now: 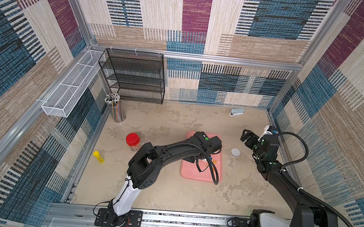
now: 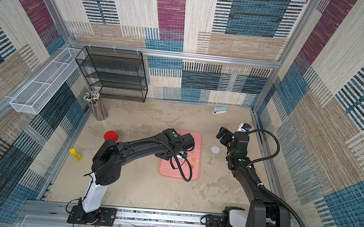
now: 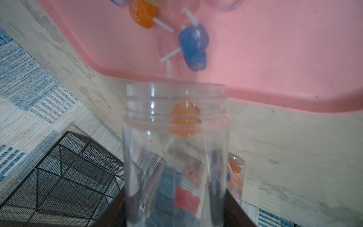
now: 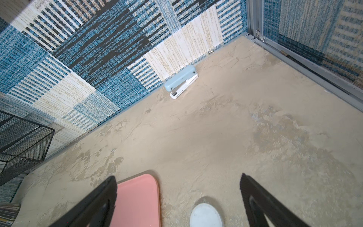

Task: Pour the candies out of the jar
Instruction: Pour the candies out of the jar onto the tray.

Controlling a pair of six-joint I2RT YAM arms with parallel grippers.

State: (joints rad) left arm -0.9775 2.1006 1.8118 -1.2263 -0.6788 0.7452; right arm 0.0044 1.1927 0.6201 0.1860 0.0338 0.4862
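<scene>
1. Clear jar (image 3: 176, 157): in the lower middle of the left wrist view, blurred, with its base cut off by the frame edge. Its open mouth points at the pink tray (image 3: 275, 59).
2. Left gripper (image 3: 172, 208): clamped on the jar. Only dark finger edges show on either side, and its own wrist hides it in both top views.
3. Candies (image 3: 193, 41): blue and orange ones over the tray, blurred, so resting or falling cannot be told. Some are cut off at the frame edge. One orange head sits inside the jar neck.
4. Right gripper (image 4: 177, 178): jaws wide apart, empty, above the table (image 4: 216, 127) near a white lid (image 4: 206, 215).
5. Red-lidded jar (image 1: 133, 139): stands apart from the tray, contents hard to make out.
</scene>
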